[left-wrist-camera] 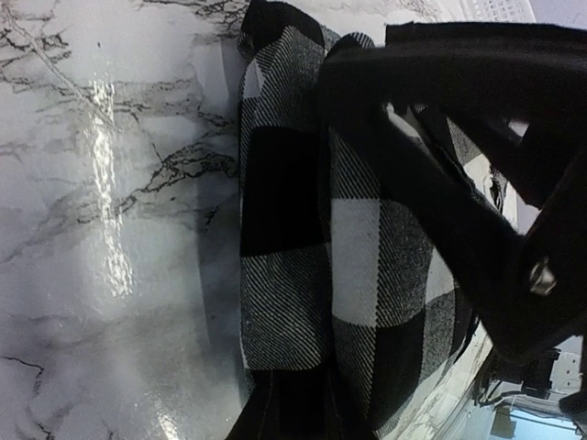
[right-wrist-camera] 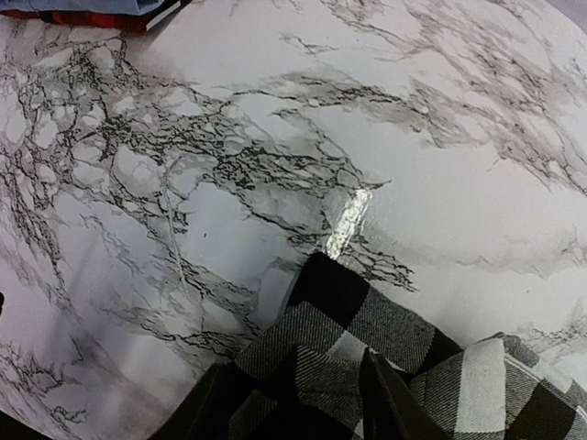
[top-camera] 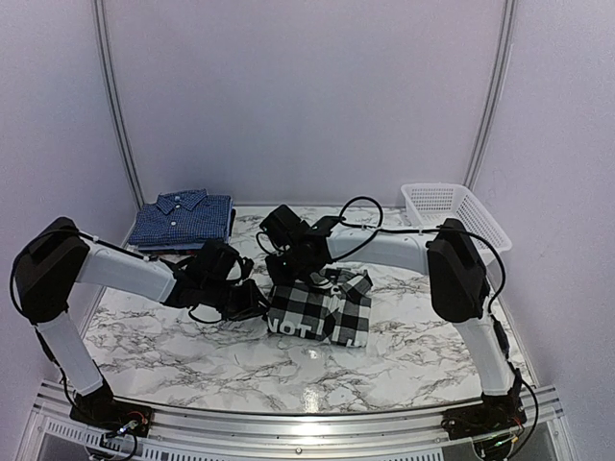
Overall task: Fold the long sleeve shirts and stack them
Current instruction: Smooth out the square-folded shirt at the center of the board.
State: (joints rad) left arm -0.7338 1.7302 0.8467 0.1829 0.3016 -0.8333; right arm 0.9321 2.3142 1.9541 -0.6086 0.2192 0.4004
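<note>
**Checked shirt between both tools at mid-worktop**

Top view. On the white, grey-veined marble worktop (top-camera: 192, 355), near its middle and a little toward the right edge: a folded collared cloth shirt in big black-and-white checks (top-camera: 322, 312), with white lettering along its near edge. Left tool (top-camera: 252, 303) low at the shirt's left side, touching it or just beside it. Right tool (top-camera: 303, 272) down over the shirt's far edge. Width of either tool not readable from here. At the far left corner: a neat folded stack of dark blue shirts with fine pale checks (top-camera: 183, 219), collar uppermost, well apart from the checked shirt. At the far right corner: a white plastic mesh basket (top-camera: 456, 213).

Left wrist view. Checked shirt (left-wrist-camera: 293, 229) in folded layers on the marble, filling the middle of the view. Black fingers (left-wrist-camera: 431, 202) across the cloth; clamped on a fold or merely over it, cannot tell.

Right wrist view. Mostly bare marble. At the bottom, a rumpled corner of the checked shirt (right-wrist-camera: 339, 302). Fingers indistinguishable from the black checks, so tool width impossible to tell. At the top left edge, a sliver of blue and red cloth (right-wrist-camera: 83, 11).
</note>
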